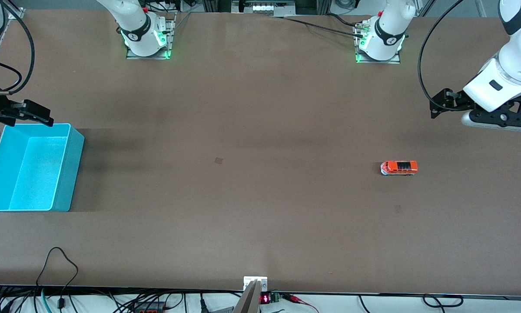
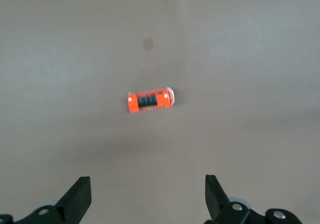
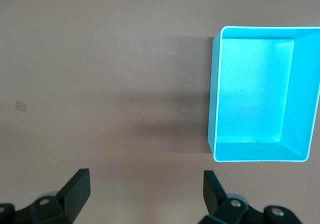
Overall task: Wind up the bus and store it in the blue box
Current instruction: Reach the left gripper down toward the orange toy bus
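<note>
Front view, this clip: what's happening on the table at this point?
Nothing is being handled yet. The bus sits alone on the table toward the left arm's end, and the blue box stands empty toward the right arm's end. The left claw hangs open in the air with the bus in its wrist view. The right claw, also open, hangs by the box's rim. Winding and storing are not yet done.

Counted on the tabletop (image 1: 260, 108): one toy, one bin, two hands.

One bus (image 1: 399, 168) and one blue box (image 1: 71, 174) are seen; one left hand (image 2: 147, 196) and one right hand (image 3: 145, 194) are counted, each spread wide.
</note>
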Robot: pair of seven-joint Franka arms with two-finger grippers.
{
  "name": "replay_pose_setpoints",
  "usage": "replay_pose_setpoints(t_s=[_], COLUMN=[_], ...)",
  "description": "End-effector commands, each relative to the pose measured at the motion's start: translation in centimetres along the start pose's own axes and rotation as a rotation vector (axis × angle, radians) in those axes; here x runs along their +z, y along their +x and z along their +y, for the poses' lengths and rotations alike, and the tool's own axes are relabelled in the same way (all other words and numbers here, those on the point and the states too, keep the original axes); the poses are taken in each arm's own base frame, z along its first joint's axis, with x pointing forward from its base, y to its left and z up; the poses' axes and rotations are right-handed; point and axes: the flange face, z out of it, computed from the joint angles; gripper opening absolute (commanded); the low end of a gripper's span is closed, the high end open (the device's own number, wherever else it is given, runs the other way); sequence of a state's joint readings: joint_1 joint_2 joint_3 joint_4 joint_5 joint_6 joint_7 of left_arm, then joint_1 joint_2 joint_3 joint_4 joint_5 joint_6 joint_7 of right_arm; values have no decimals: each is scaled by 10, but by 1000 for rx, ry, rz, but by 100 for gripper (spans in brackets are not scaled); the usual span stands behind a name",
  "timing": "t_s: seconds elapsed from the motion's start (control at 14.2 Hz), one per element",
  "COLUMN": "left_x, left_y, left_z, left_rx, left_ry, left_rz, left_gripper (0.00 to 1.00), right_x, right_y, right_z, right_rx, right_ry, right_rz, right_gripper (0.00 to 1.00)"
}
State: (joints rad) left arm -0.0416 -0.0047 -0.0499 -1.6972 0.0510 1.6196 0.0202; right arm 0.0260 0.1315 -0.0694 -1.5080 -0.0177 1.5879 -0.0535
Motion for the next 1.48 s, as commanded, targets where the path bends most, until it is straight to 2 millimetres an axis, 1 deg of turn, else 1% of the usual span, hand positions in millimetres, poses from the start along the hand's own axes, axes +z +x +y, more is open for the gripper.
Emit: replay_pose_setpoints(t_s=[0.0, 0.14, 0.28, 0.49, 0.63, 0.71, 0.85, 0.92, 1.27, 1.41], left_x=[4, 18, 26, 42, 57, 62, 96, 118, 216, 251], left_y=[-9, -11, -15, -6, -1, 3, 19, 30, 73, 82], left_z=[5, 12, 12, 6, 3, 1, -14, -17, -21, -21], left_rx=[0, 12, 72, 331, 460, 526, 677, 754, 1093, 1208], left_ry=[-24, -22, -30, -69, -87, -86, -108, -110, -63, -41], left_rz=[-112, -193, -252, -268, -287, -268, -234, -206, -121, -84], left_gripper=[100, 100, 100, 100, 100, 100, 100, 100, 100, 100], right_x=[-6, -5, -5, -5, -6, -6, -6, -6, -5, -5], right_y=[1, 2, 2, 2, 2, 2, 2, 2, 3, 4], right_z=[-2, -2, 0, 1, 0, -1, -3, -3, -5, -4], right_rx=[-6, -8, -5, -8, -10, -13, -13, -11, -16, -17], right_ry=[14, 14, 11, 2, -4, -4, -1, -1, -4, -3], right_rz=[9, 9, 9, 9, 10, 10, 10, 10, 13, 16], right_gripper=[100, 100, 100, 100, 100, 100, 100, 100, 100, 100])
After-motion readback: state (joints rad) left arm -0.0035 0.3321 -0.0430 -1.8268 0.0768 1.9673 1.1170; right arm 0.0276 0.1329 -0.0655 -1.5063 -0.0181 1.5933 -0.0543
